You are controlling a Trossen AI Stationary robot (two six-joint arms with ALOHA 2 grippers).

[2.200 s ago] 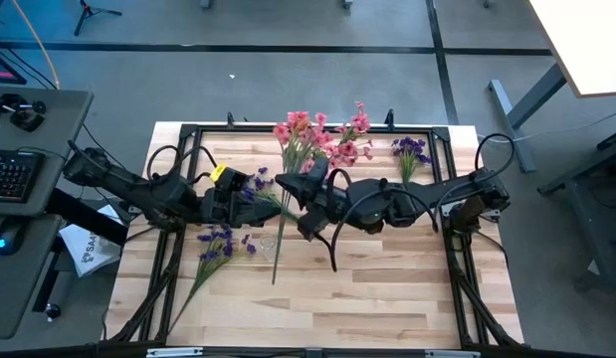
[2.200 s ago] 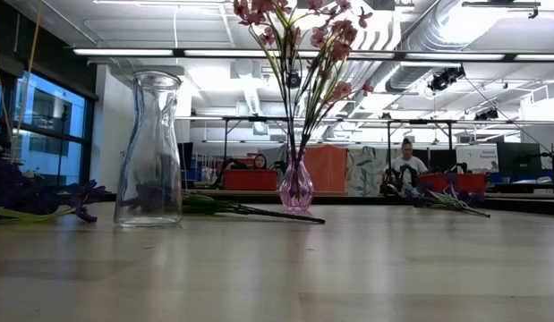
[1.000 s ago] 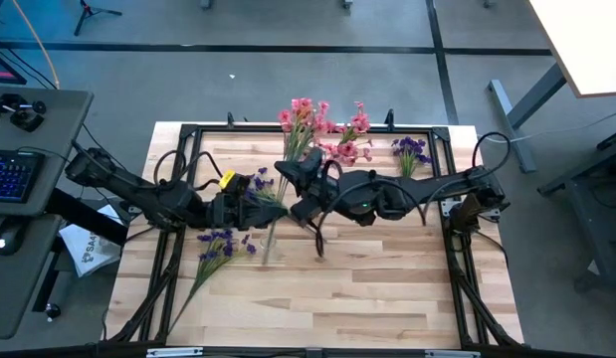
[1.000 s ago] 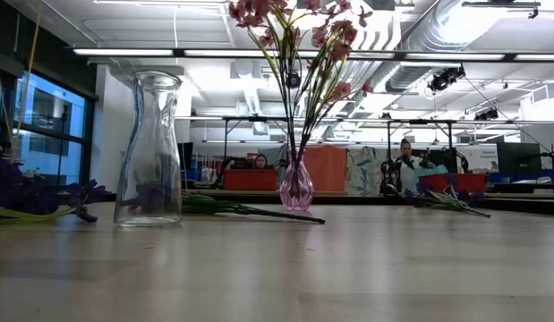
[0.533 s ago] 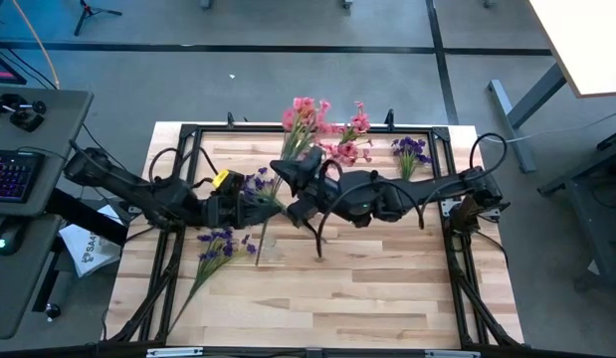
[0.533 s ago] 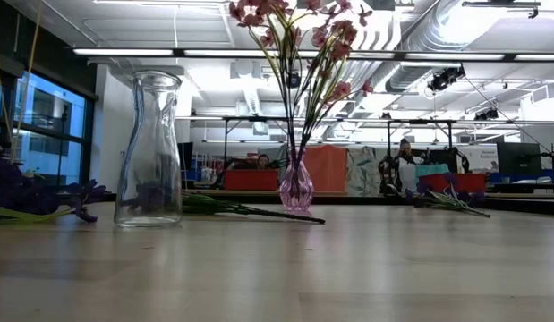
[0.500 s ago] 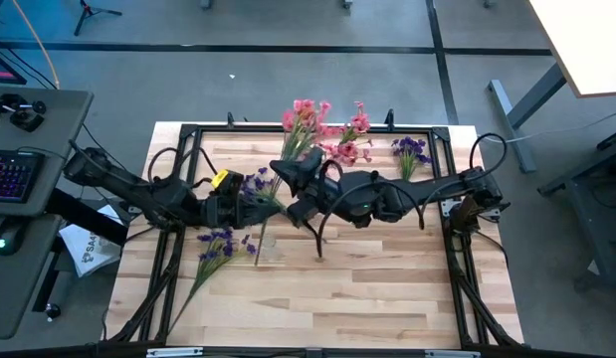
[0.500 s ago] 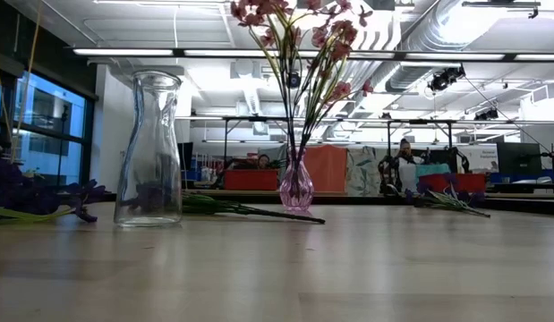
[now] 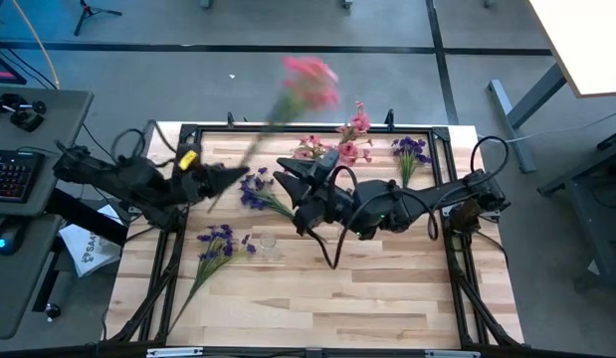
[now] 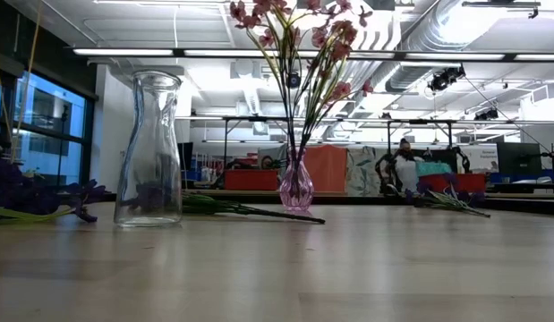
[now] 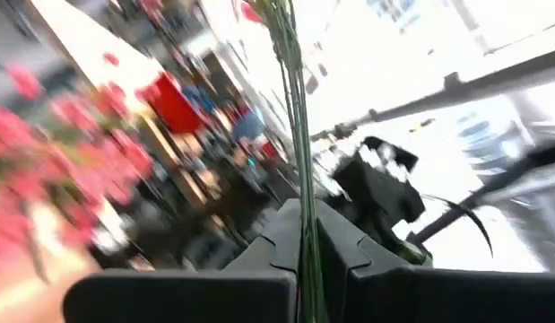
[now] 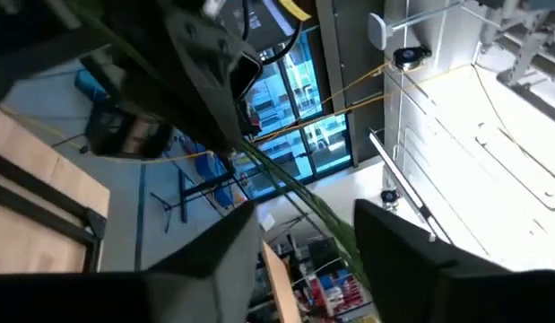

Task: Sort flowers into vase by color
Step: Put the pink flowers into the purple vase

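Pale wood table (image 9: 387, 288) (matt planks), clear glossy glass vase (image 10: 149, 152), pink-tinted glass vase (image 10: 296, 186).

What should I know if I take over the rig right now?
Left tool: shut on the stem of a pink spray, lifted, with its blossoms out past the table's far edge.
Right tool: open, mid-table.
Pink vase: already holds pink sprays.
Clear vase: looks empty.
Purple bunches: lying on the table.
Left to do: held spray into the pink vase, purple bunches into the clear vase.
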